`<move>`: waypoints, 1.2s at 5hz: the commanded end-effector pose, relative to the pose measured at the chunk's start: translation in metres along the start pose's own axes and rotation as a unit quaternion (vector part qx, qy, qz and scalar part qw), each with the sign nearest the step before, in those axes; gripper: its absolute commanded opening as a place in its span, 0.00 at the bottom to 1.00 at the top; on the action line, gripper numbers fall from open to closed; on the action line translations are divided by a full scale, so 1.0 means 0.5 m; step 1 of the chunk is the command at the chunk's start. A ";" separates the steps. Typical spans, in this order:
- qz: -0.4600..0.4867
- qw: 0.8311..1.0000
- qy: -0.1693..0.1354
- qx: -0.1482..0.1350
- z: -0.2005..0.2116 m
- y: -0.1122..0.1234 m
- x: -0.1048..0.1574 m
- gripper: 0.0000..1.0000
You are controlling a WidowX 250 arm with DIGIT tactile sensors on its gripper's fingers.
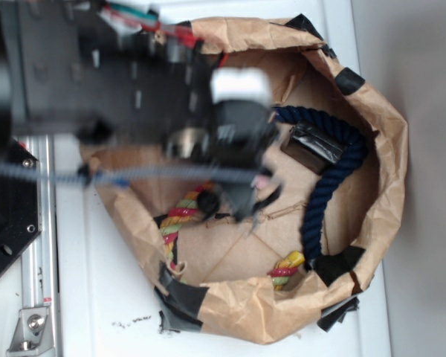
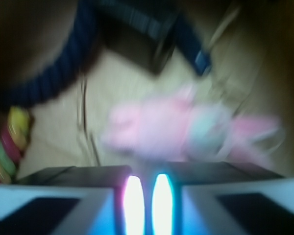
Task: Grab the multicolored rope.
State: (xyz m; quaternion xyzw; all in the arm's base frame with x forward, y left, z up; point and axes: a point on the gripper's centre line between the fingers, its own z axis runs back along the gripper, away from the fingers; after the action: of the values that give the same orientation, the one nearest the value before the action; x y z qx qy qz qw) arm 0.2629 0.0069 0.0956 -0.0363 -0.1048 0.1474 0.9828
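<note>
1. A brown paper bag (image 1: 372, 111), its rim rolled down and patched with black tape, sits open on a white table (image 1: 97, 297).
2. The robot arm (image 1: 97, 67) reaches in from the upper left, and its gripper (image 1: 254, 202) hangs inside the bag over the cardboard-coloured floor, blurred in the outside view.
3. In the wrist view the two fingers (image 2: 134, 205) show as bright strips at the bottom edge, side by side with only a thin dark gap between them; nothing is seen between the jaws, so they look nearly closed and empty.
4. The multicoloured rope (image 1: 180, 216) lies along the lower left of the bag, just beside the gripper, and another stretch shows at the lower right (image 1: 286, 269). In the wrist view a piece of it sits at the far left edge (image 2: 10, 142).
5. A dark blue rope (image 1: 327, 186) curves down the right side of the bag.
6. A small black box (image 1: 312, 147) lies touching the blue rope near the top right.
7. A blurred pink soft thing (image 2: 186, 129) lies just ahead of the fingers in the wrist view; what it is cannot be told.
</note>
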 end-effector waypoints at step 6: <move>0.126 0.979 0.157 -0.041 -0.159 -0.060 -0.162 1.00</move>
State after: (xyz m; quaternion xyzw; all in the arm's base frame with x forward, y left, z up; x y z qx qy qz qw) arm 0.2181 -0.0448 0.0127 -0.1110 0.0462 0.2754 0.9538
